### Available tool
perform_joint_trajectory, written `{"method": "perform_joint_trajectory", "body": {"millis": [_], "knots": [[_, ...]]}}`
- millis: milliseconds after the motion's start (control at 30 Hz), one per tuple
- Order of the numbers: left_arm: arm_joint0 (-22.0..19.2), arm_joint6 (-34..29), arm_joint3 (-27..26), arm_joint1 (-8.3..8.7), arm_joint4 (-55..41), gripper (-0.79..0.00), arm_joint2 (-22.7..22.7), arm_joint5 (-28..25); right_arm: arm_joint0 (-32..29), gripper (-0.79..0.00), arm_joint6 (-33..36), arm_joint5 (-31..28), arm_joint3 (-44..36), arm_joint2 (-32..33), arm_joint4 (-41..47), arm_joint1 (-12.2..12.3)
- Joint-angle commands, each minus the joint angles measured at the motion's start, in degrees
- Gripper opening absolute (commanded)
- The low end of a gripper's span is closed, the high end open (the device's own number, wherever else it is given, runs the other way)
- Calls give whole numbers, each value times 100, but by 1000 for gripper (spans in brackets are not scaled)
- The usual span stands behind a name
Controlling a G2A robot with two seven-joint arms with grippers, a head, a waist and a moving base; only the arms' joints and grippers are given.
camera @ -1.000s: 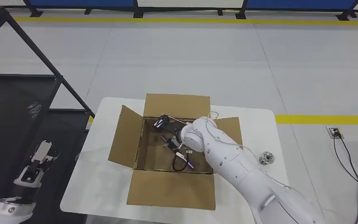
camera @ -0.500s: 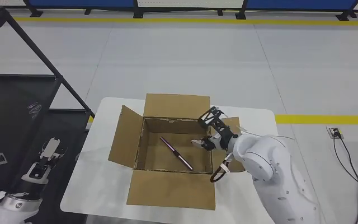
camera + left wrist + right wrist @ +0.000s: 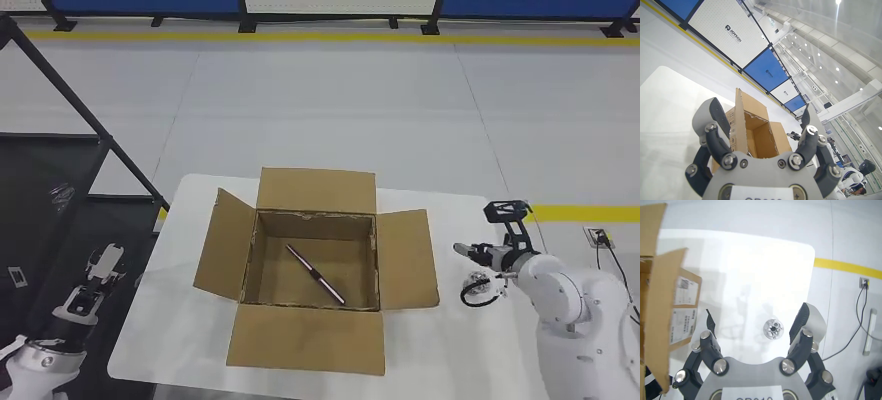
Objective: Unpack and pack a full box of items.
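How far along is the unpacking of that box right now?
Unpacked, now repacking: the box shows only one dark pen inside. A small silver knob is out on the table. The right gripper hangs open over the knob, holding nothing. Left: packing the knob.

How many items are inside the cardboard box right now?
1: a slim dark pen-like stick lying diagonally on the floor of the cardboard box. The near wall may hide something small.

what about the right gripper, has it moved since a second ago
Yes. The right gripper left the cardboard box, crossing its flap to the table edge.
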Motion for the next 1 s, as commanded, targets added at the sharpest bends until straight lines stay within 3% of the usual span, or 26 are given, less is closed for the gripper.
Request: {"method": "perform_joint_trajectory", "body": {"millis": [0, 233, 500, 533, 600, 733, 800, 967], "knots": [[-31, -24, -23, 7, 50, 0, 39, 22, 103, 0, 179, 50, 507, 25, -110, 31], [-95, -71, -84, 26, 192, 0, 166, 95, 398, 0, 497, -122, 1636, 9, 4, 111], [-56, -33, -99, 36, 256, 0, 217, 102, 534, 0, 392, -206, 2144, -88, 179, 169], [-43, -26, -106, 37, 255, 0, 216, 102, 565, -55, 380, -203, 2216, -116, 180, 174], [-11, -15, -116, 38, 257, 0, 200, 92, 633, -428, 343, -177, 2354, -158, 194, 185], [67, 28, -131, 39, 218, 0, 146, 73, 729, -714, 286, -186, 2536, -167, 262, 220], [106, 42, -140, 39, 200, 0, 125, 57, 755, -785, 266, -178, 2565, -167, 292, 237], [178, 79, -173, 39, 164, 0, 91, 26, 678, -785, 174, -79, 2278, -108, 405, 282]]}}
